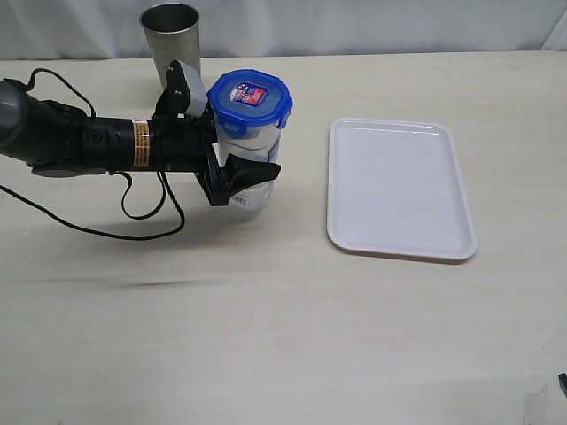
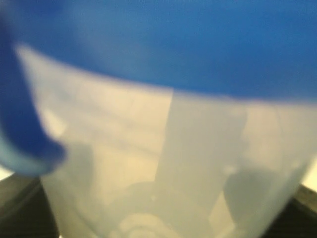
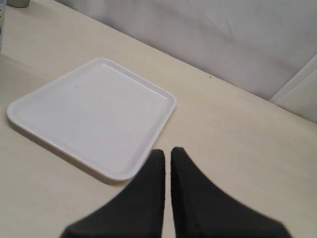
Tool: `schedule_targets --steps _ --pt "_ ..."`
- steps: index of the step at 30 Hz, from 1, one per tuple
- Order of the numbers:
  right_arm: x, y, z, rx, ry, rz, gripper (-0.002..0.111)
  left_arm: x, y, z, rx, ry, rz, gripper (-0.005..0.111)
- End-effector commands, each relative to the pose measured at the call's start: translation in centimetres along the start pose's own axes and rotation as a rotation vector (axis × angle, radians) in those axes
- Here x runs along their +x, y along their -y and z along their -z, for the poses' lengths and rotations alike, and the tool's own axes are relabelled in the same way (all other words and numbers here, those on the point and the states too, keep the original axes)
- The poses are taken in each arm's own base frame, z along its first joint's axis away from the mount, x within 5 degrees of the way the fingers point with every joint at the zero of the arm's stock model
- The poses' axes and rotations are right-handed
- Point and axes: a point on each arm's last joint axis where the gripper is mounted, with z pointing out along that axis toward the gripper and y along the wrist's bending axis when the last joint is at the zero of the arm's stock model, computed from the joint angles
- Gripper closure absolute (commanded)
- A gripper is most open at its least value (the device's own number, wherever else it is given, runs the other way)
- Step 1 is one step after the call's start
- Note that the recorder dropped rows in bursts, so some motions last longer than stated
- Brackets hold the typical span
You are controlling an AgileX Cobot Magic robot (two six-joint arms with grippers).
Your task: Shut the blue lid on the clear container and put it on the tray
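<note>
Tray [image 1: 399,190] and clear container [image 1: 252,146] look smooth plastic; the cup [image 1: 170,35], dull metal.

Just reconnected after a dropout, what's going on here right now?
The left hand straddles the clear container, which it holds up off the table with the blue lid seated on top. The tray beside it holds nothing yet. The right hand is shut and empty, hovering near the tray.

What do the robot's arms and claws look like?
The left arm is a black tube with a tan band, looping black cables, a grey box and pointed black fingers. The right gripper has two black tapered fingers.
</note>
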Motion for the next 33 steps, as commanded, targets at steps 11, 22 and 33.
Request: schedule_targets --steps 11,22,33 --pt "0.12 -0.13 0.03 -0.009 -0.008 -0.244 0.104 -0.86 -0.11 0.10 -0.009 0.051 0.012 0.107" --pt "-0.02 -0.05 0.03 -0.003 0.007 -0.430 0.104 -0.88 -0.10 0.10 -0.008 0.052 0.012 0.107" --pt "-0.02 -0.06 0.03 -0.005 0.008 -0.497 0.104 -0.87 -0.09 0.10 -0.007 0.052 0.011 0.107"
